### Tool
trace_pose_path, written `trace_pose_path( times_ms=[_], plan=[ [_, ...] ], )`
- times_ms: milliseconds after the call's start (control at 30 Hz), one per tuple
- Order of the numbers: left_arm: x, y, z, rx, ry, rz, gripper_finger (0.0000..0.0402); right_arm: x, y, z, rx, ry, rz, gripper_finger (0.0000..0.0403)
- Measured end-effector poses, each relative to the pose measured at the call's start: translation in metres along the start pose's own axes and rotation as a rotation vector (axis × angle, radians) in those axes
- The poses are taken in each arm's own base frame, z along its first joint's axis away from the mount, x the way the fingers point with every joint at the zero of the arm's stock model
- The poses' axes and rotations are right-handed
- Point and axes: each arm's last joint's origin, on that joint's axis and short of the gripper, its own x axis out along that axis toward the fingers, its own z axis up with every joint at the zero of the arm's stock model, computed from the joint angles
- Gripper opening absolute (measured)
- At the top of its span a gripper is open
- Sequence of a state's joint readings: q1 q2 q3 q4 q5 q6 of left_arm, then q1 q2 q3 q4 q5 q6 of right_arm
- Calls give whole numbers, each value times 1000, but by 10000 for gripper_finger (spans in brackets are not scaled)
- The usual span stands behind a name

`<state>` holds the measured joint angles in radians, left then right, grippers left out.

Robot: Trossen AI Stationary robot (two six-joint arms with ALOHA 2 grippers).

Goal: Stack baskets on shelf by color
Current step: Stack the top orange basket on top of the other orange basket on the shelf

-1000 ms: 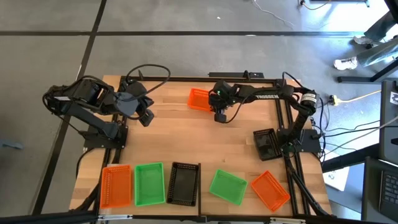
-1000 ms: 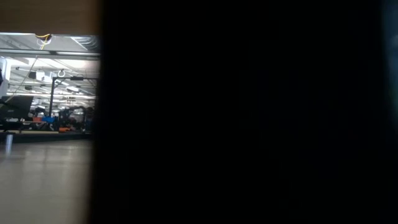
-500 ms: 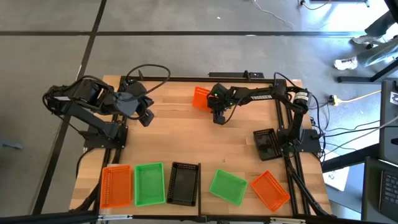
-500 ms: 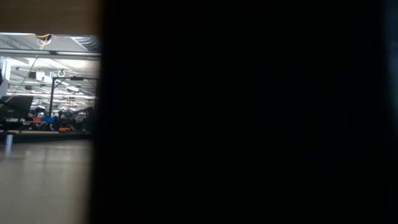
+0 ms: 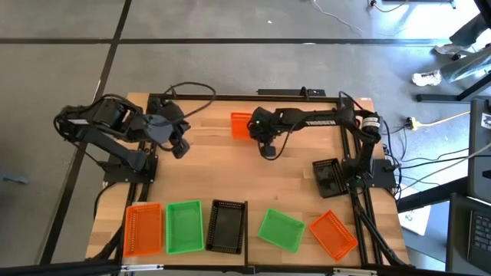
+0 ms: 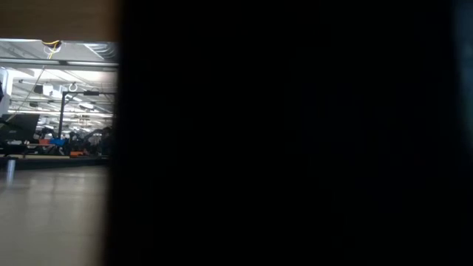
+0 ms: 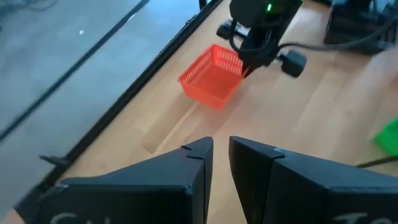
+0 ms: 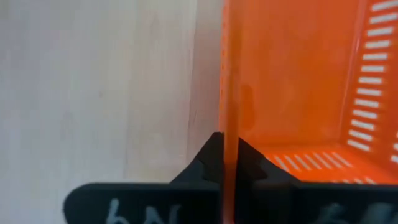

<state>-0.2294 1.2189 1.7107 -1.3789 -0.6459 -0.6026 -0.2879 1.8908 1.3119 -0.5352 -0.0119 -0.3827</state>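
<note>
Currently, your right gripper (image 5: 256,130) sits near the counter's (image 5: 291,180) far edge, jaws clenched on the wall of an orange basket (image 5: 241,125). Your left gripper (image 5: 179,146) waits by the far left corner, jaws slightly parted, grasping nothing. Along the near edge: orange (image 5: 143,228), green (image 5: 184,226), black (image 5: 226,226), green (image 5: 280,229), orange (image 5: 333,234). Another black basket (image 5: 327,176) rests at the right edge.

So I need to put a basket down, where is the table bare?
Bare wood spans the middle, between the right tool gripping the orange basket and the near row of baskets. That near edge is crowded; the black basket fills the right side.
</note>
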Motion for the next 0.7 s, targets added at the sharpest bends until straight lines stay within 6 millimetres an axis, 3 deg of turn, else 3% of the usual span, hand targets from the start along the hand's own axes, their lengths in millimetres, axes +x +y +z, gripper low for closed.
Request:
trace_pose_path(
  times_ms=[333,700],
  plan=[
    [21,-20,1,296,71,-2,81,-53,30,50,-146,82,-157,0],
    [64,-58,-1,1014,172,-53,91,-101,67,76,-350,139,-266,0]
  ],
)
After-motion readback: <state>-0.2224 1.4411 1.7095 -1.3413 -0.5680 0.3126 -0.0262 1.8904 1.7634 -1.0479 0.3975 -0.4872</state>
